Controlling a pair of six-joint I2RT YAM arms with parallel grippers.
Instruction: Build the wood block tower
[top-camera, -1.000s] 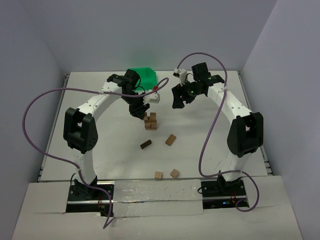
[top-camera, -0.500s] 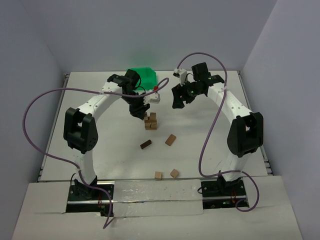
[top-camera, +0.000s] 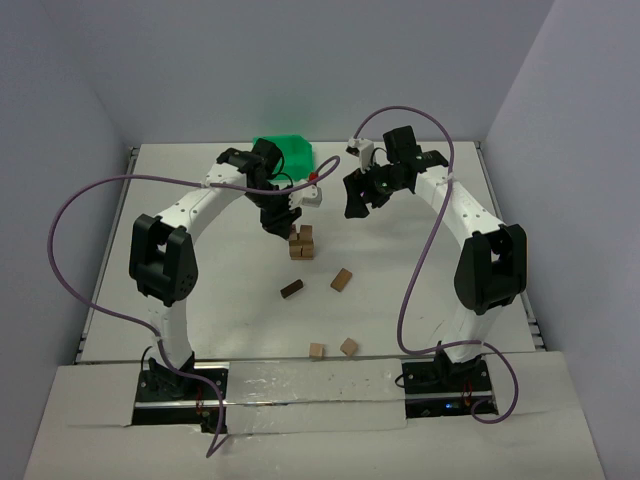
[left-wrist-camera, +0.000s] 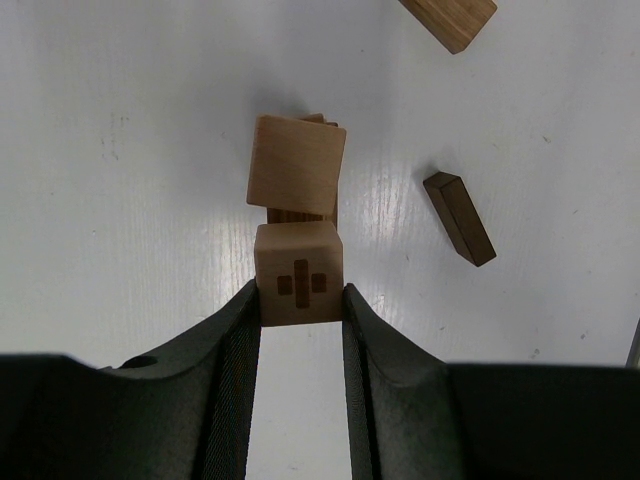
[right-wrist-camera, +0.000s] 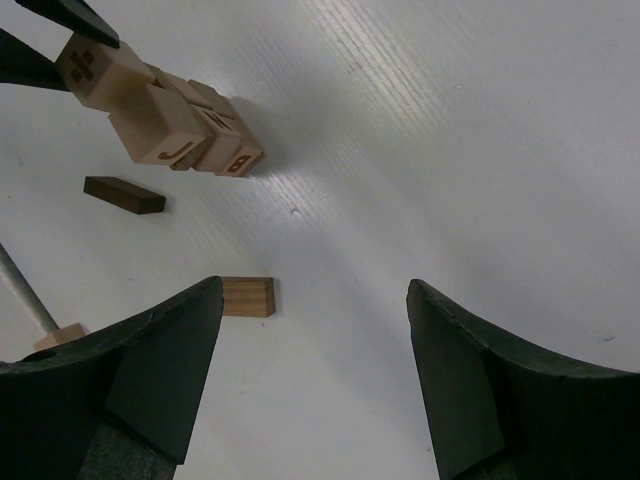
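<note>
The left gripper (left-wrist-camera: 300, 300) clamps a cross-marked tan cube (left-wrist-camera: 299, 270) just beside the wood block tower (left-wrist-camera: 296, 165); the right gripper (right-wrist-camera: 315, 300) hangs wide, empty, above the worktop (right-wrist-camera: 450, 150).

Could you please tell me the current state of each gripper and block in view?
left gripper, shut on the cross-marked cube.
cross-marked cube, gripped beside the tower's top block.
right gripper, open and empty.
wood block tower, partly built, standing.
dark brown bar, lying loose beside the tower.
tan bar, lying loose.
two tan cubes, loose, apart from the tower.
</note>
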